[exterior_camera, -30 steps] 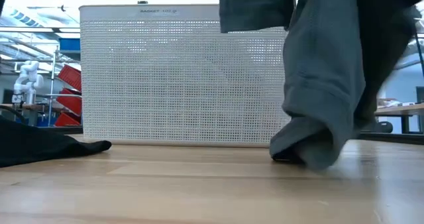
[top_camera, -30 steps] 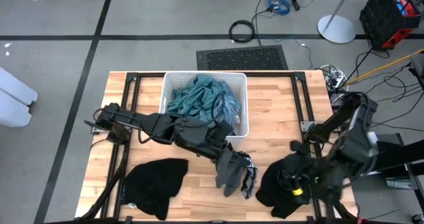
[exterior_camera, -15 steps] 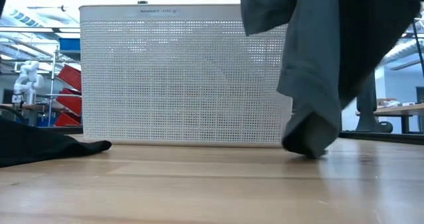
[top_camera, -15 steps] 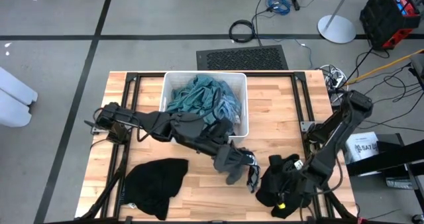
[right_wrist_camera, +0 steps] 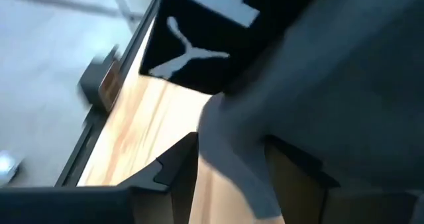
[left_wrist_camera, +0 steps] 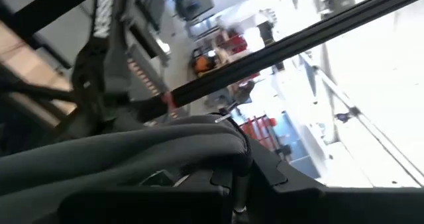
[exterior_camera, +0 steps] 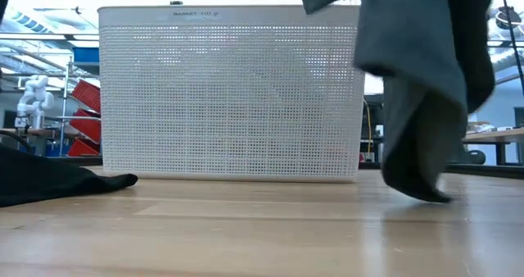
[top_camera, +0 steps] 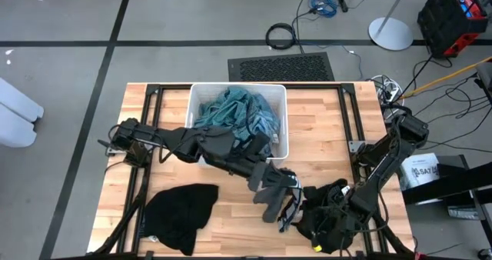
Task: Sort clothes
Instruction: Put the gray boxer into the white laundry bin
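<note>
Left gripper point(top_camera: 265, 179) clamped on dark grey garment point(top_camera: 274, 192), dangling beside white bin point(top_camera: 280, 141); right gripper point(top_camera: 327, 214) state unclear, over black clothes point(top_camera: 327, 228).

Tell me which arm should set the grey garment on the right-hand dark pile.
Left. Its gripper is shut on the grey garment, which hangs right beside the dark pile. The right gripper is part open and empty, reaching towards the hanging garment.

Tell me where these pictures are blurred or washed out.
Left wrist view: bright room background blows out to white, and the dark grey fabric garment is smeared. Right wrist view: the black fabric with a white logo is soft and close. Low view: the white perforated plastic bin is crisp.
</note>
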Motion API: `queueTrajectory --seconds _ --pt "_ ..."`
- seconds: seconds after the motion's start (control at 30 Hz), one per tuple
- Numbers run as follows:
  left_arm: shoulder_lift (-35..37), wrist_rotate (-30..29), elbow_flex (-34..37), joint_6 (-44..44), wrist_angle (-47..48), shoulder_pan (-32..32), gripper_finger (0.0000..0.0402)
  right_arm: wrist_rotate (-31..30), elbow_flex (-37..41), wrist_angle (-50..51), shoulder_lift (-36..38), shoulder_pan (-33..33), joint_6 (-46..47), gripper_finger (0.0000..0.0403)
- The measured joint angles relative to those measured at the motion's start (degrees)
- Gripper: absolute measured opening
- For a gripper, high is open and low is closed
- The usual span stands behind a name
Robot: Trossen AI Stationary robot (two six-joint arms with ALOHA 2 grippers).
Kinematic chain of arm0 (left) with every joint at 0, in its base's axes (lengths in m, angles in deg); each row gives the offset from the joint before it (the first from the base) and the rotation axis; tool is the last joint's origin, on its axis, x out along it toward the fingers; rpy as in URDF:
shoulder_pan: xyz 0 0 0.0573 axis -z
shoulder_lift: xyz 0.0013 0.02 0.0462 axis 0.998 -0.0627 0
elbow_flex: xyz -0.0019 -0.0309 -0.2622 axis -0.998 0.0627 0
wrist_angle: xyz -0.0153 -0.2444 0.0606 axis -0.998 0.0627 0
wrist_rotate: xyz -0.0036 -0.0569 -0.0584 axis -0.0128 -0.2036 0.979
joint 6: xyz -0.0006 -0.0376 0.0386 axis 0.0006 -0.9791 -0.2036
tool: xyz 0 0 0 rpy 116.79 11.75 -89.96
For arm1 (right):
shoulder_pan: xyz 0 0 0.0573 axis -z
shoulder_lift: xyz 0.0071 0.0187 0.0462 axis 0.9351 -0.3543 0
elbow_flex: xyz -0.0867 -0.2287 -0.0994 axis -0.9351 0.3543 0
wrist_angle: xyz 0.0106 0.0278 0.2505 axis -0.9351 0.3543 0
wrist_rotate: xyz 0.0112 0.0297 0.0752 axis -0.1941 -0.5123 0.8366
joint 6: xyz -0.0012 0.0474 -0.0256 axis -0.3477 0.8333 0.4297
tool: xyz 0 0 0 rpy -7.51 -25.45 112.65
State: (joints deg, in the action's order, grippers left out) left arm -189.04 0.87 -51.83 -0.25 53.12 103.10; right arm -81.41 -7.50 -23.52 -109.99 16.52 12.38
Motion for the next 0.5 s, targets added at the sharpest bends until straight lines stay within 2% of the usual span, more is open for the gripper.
queueTrajectory --seconds 0.2,0.4,0.5 --pt "0.00 -0.02 -0.02 0.00 -2.14 -0.66 0.0018 -7.55 -0.01 -8.99 -0.02 0.90 -4.70 0.0162" --pt "0.00 0.02 -0.02 0.02 -2.23 -1.06 0.0018 -7.88 -0.02 -17.69 -0.02 2.74 -13.00 0.0161" --pt "0.00 0.41 -0.02 0.02 -2.29 -1.30 0.0018 -7.75 -0.02 -19.65 -0.02 3.65 -14.68 0.0146"
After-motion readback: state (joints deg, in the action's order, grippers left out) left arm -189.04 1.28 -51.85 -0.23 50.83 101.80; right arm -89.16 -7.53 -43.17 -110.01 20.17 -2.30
